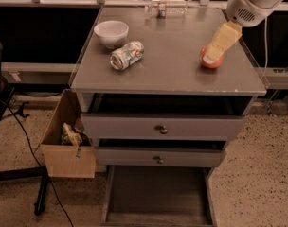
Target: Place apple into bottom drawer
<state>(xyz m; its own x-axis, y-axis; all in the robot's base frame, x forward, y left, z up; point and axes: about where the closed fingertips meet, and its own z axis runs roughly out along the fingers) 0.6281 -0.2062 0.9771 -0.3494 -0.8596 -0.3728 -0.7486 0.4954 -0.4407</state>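
Your gripper [213, 52] is at the apple [215, 64] on the desk's [172, 74] right side, covering its top; whether it grips, you cannot tell. Bottom drawer [158, 193] open beneath the desk.
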